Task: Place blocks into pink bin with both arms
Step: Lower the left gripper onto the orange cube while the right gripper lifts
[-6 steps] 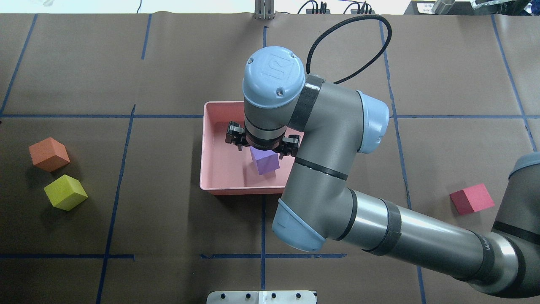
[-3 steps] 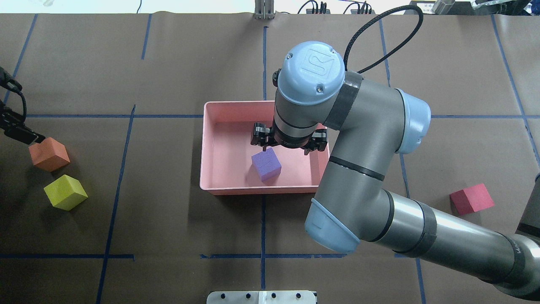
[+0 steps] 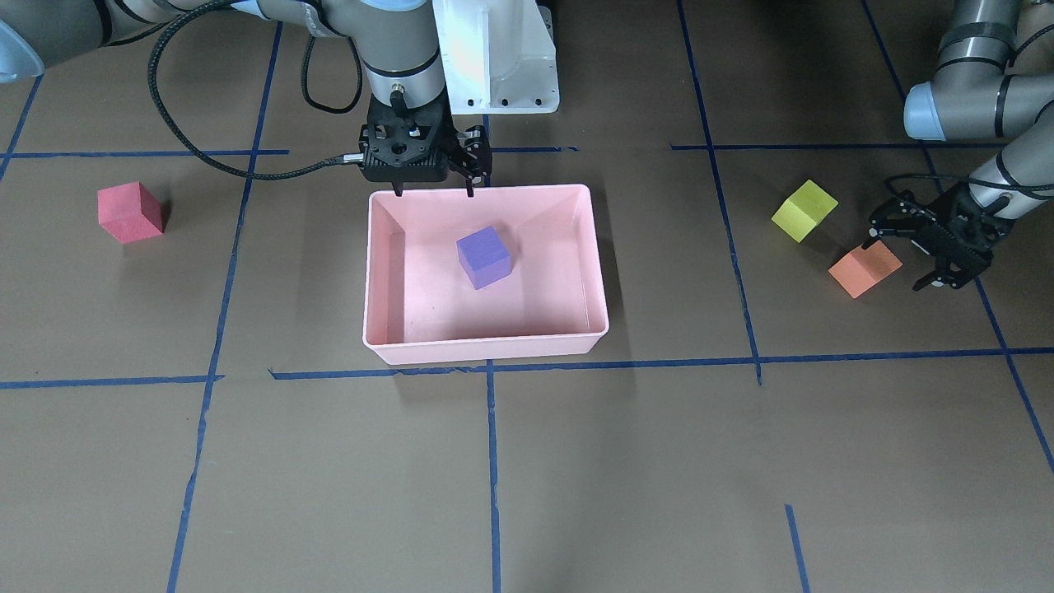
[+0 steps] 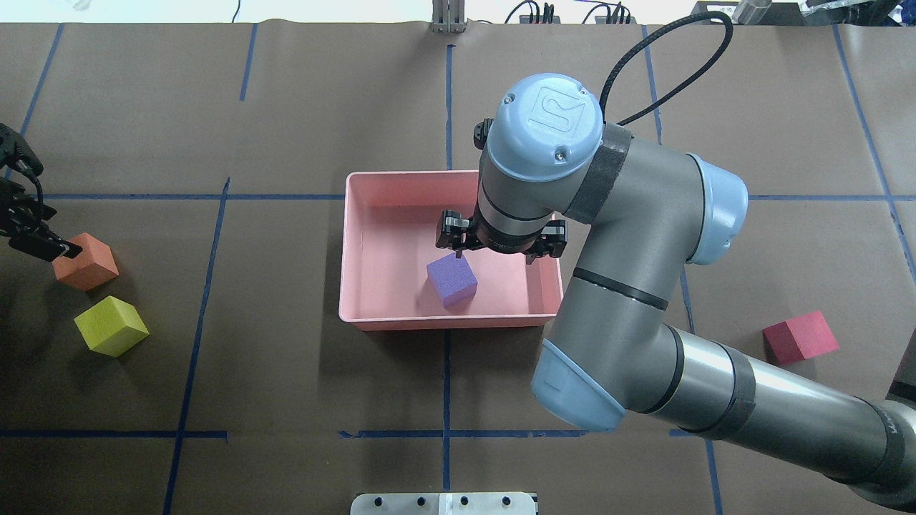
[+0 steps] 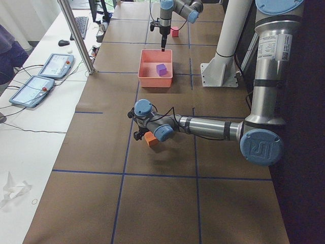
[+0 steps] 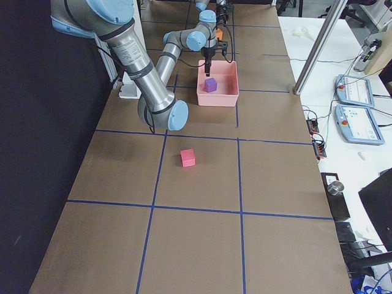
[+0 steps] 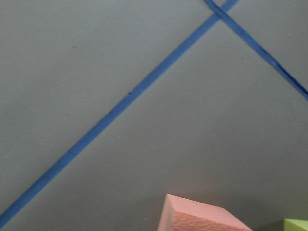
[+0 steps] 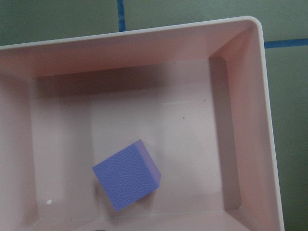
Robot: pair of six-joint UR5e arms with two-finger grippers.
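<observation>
The pink bin [image 3: 486,350] sits mid-table, and the purple block [image 3: 484,256] lies loose on its floor. My right gripper [image 3: 432,193] is open and empty above the bin. In the overhead view it [image 4: 495,257] hangs just right of the purple block [image 4: 451,280]. My left gripper [image 3: 896,265] is open and low, with its fingers near one end of the orange block [image 3: 856,272]. I cannot tell if they touch it. The yellow-green block [image 3: 804,211] lies next to the orange one. The red block [image 3: 128,212] lies alone on my right side.
The white pedestal base [image 3: 494,58] stands behind the bin. A black cable [image 3: 206,161] loops from the right wrist over the table. Blue tape lines [image 3: 490,461] cross the brown table cover. Tablets [image 5: 38,81] lie beyond the table's far edge.
My right gripper, open, has moved right and off the purple block, which now rests flat in the bin. My left gripper has come in at the orange block.
</observation>
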